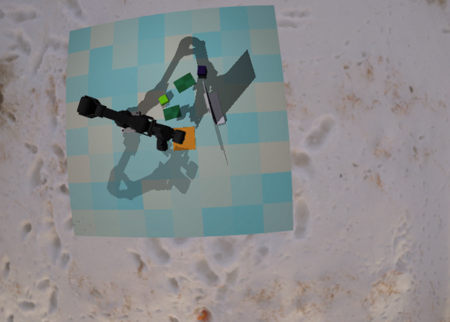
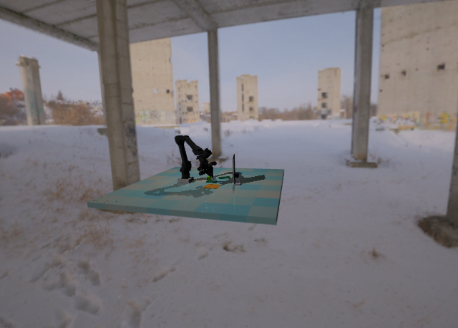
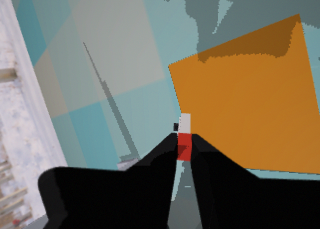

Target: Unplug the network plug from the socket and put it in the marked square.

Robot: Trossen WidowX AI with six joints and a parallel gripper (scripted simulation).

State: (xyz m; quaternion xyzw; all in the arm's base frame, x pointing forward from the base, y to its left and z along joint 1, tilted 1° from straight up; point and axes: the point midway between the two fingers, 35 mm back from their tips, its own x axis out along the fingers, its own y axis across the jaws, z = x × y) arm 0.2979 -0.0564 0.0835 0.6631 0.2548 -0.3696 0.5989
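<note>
My gripper (image 3: 183,139) (image 2: 212,177) points down and is shut on the plug (image 3: 184,140), a small red and white piece with a black bit at its side. The plug is out of the socket and held in the air. The marked square (image 1: 190,138) (image 2: 211,186) (image 3: 245,104) is flat and orange; in the wrist view it lies beyond and to the right of the plug. The top view shows the arm's end over its left part, with the fingertips hidden. The upright panel (image 1: 216,107) (image 2: 234,167) stands apart from the gripper; its socket is not visible now.
A lime cube (image 1: 164,100), a dark green patch (image 1: 172,112) and a larger green patch (image 1: 184,82) lie between the arm and the panel. A dark purple block (image 1: 201,70) is near the panel's far end. Arm shadows cross the checked table (image 1: 240,216).
</note>
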